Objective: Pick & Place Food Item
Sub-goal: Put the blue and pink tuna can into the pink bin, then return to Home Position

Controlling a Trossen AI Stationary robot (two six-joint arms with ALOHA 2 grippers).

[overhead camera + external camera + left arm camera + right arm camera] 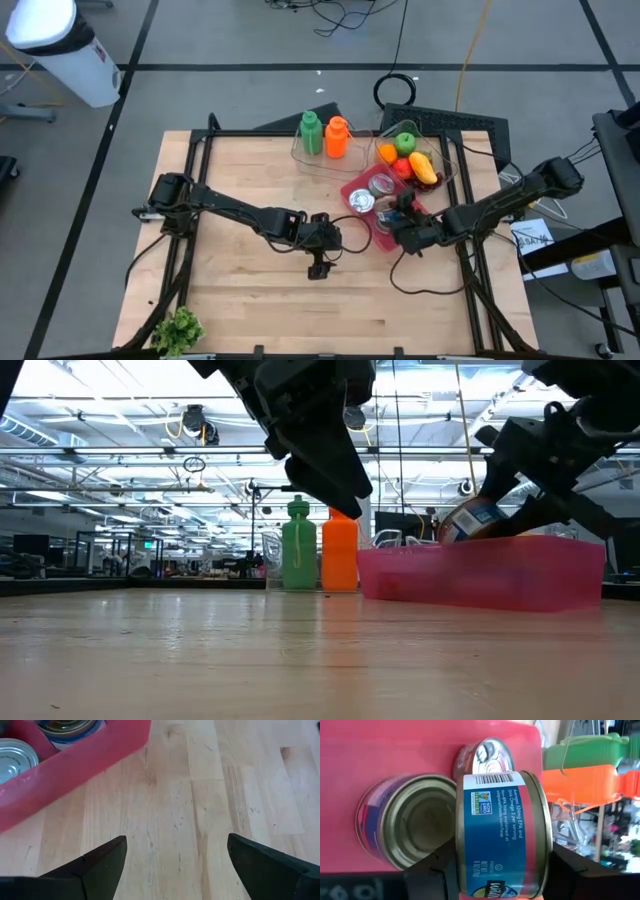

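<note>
The can [502,835], a flat round tin with a blue label, is gripped by the right gripper [405,232] directly above the pink tray [352,187]. The fingers are closed to roughly half their span, clamping the can across its width; in the right wrist view the label fills the space between them. In the low view the can [470,520] hangs tilted, its lower edge at or just inside the near rim of the tray [480,572]; whether it touches the tray floor cannot be told.

Two other cans [362,201] lie inside the tray: one just beside the held can, open end toward the wrist camera, and one silver-topped farther in.

Relation governing the next move: the can's round faces sit to either side of the fingers, so its short axis runs across the grip and nearer upright than level. Judged from this, the can would settle on its flat end without the wrist turning before release.

The left gripper [318,262] waits over bare wood on the side of the tray away from the bottles [323,134], its fingers [102,865] spread wide and empty. The right arm is the nearer to the tray.
</note>
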